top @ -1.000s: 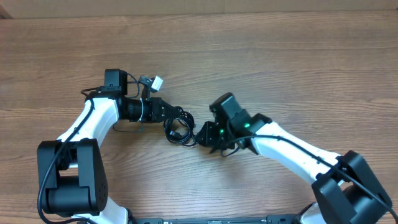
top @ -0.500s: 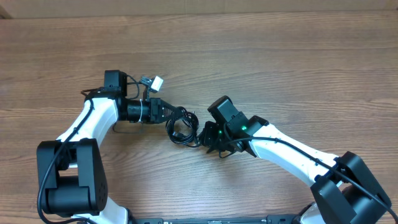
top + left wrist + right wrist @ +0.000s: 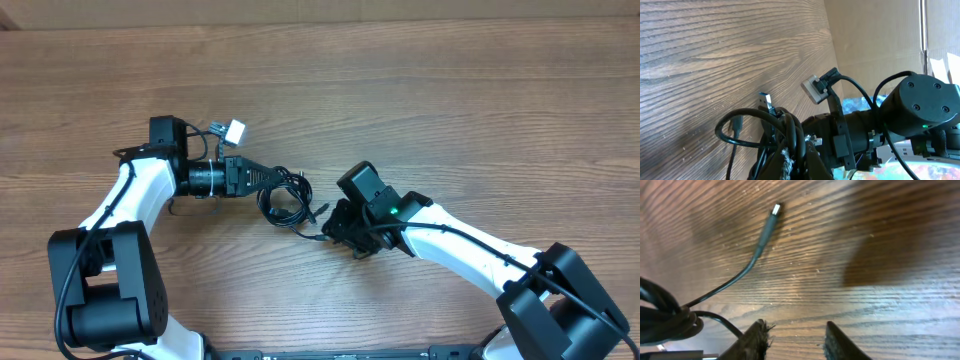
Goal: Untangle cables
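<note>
The cables (image 3: 285, 203) lie bunched in a small coil mid-table (image 3: 450, 100), between both arms. The left gripper (image 3: 284, 181) is clamped on the coil. The right gripper (image 3: 333, 226) stands just beside it, fingers (image 3: 758, 334) apart over bare wood, one loose plug end (image 3: 775, 209) ahead of them

Black cables (image 3: 659, 316), brown wood-grain table (image 3: 875, 235), plug tip (image 3: 776, 208) perhaps silver
</note>
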`<state>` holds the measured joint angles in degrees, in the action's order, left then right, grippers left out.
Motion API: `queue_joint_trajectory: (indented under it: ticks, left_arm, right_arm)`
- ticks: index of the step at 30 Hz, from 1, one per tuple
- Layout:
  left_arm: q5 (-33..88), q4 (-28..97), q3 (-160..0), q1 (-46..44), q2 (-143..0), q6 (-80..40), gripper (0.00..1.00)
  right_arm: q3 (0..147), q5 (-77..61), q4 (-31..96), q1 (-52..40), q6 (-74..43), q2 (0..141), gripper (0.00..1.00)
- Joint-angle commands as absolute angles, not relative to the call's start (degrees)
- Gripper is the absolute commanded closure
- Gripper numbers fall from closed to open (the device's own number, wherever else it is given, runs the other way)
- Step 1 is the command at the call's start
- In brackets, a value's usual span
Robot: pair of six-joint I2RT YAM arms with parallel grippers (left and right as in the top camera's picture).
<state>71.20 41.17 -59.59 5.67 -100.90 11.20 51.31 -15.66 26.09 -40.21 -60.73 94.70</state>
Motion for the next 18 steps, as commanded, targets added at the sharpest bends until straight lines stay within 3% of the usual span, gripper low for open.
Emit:
queue_joint_trajectory:
  ticks: [1, 12, 18]
  left_arm:
    - [74.13, 41.39, -60.16, 5.61, -101.03, 12.93, 0.96]
    - [73.97, 41.93, -60.16, 5.56, -101.03, 6.70, 0.96]
    - [73.93, 41.93, -60.16, 5.56, -101.03, 2.70, 0.96]
  right_arm:
    - [51.18, -15.18, 25.17, -40.12, -61.04, 94.00, 0.64]
    - [51.18, -22.17, 22.61, -40.53, -61.17, 93.97, 0.82]
    - [51.18, -21.71, 20.64, -45.54, -61.54, 93.97, 0.83]
